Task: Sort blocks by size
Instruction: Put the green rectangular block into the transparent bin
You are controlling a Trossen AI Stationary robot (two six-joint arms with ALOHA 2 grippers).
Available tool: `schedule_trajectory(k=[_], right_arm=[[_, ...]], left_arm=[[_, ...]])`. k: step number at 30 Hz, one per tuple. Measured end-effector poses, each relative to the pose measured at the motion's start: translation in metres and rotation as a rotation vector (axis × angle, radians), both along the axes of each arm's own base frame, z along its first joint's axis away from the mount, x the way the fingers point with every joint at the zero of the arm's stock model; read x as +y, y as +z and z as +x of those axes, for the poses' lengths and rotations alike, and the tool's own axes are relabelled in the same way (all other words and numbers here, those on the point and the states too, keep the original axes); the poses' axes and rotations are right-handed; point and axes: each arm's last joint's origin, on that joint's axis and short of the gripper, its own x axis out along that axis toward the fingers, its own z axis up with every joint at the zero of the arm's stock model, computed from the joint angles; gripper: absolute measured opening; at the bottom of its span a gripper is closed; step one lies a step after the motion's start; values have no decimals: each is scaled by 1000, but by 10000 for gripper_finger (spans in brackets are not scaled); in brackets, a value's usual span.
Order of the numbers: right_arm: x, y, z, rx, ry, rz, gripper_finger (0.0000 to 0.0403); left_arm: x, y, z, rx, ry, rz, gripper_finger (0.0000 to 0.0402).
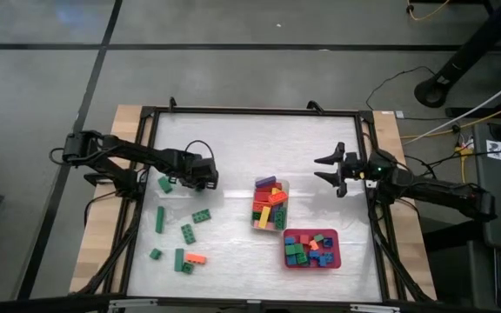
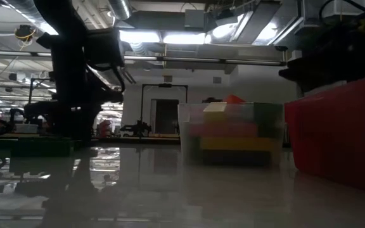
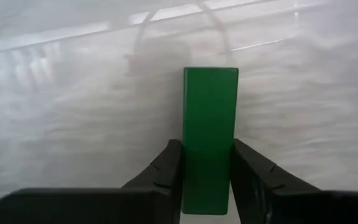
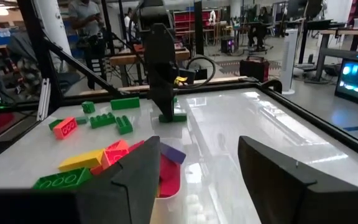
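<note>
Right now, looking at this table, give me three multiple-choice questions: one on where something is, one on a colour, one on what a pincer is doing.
1. Where does the red tray sit relative to the clear tub?
A. Nearer the right arm
B. Nearer the left arm
C. Stacked on top of it

2. What colour is the brick in the left pincer?
A. Orange
B. Green
C. Purple

3. How does the right pincer stand?
A. Shut on a brick
B. Open and empty
C. Inside the tray

Answers: 1 A, the overhead view shows the tray on the right arm's side. 2 B, the left wrist view shows a green bar between the fingers. 3 B, its fingers are spread with nothing between.
</note>
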Motion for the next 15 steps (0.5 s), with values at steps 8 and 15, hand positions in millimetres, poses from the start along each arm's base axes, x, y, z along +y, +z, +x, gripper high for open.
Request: schedule_trajectory(k=[8, 15], right_arm=[[1, 4, -4, -37, 0, -14, 214], [3, 6, -8, -58, 0, -22, 214]], left_arm=[[2, 4, 15, -155, -40, 29, 83], [4, 10, 27, -289, -76, 80, 82]])
